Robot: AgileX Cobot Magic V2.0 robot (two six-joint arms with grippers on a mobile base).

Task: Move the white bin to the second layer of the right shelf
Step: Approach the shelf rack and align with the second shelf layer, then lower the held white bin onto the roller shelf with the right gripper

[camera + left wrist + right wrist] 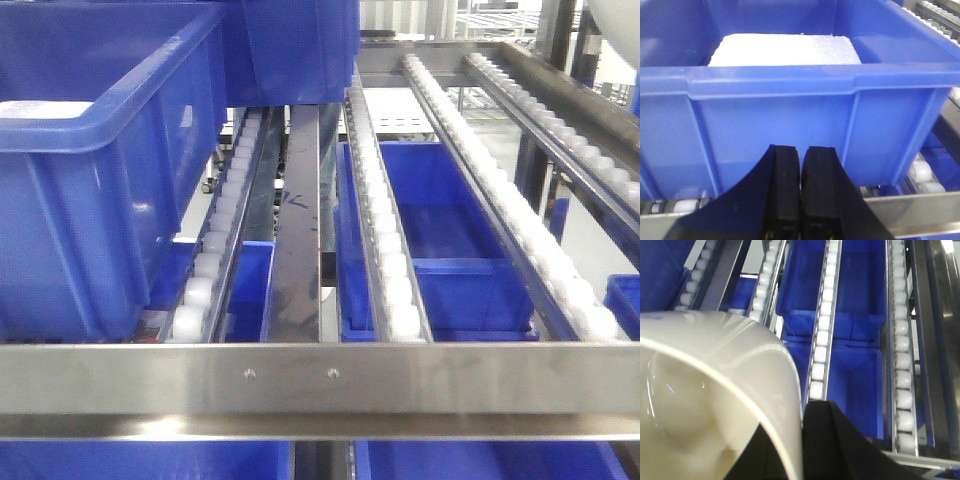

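Front view: the right shelf second layer (pixel 400 290) slopes toward the camera, bounded by a steel front rail (pixel 320 385). Four roller tracks visible; the three to the right carry nothing, leaving open lanes between them. One blue crate (pixel 90 190) sits on the left side, front wall close behind the rail; a second blue crate (pixel 300 45) stands behind it. Blue bins (pixel 440 250) lie on the level beneath, seen through the gaps. A pale curved edge shows at the top right corner; cannot tell what it is. Left wrist view: left tool (pixel 801 195) has its two black fingers pressed together, nothing between them, just in front of the blue crate's near wall. Two white foam blocks lie inside the crate. Right wrist view: right tool (pixel 800 450) grips the rim of the white bin (pixel 715 390), wall between the fingers; the bin hangs above the roller tracks, mouth toward the camera, interior empty. Three tracks run beneath it, blue bins below.
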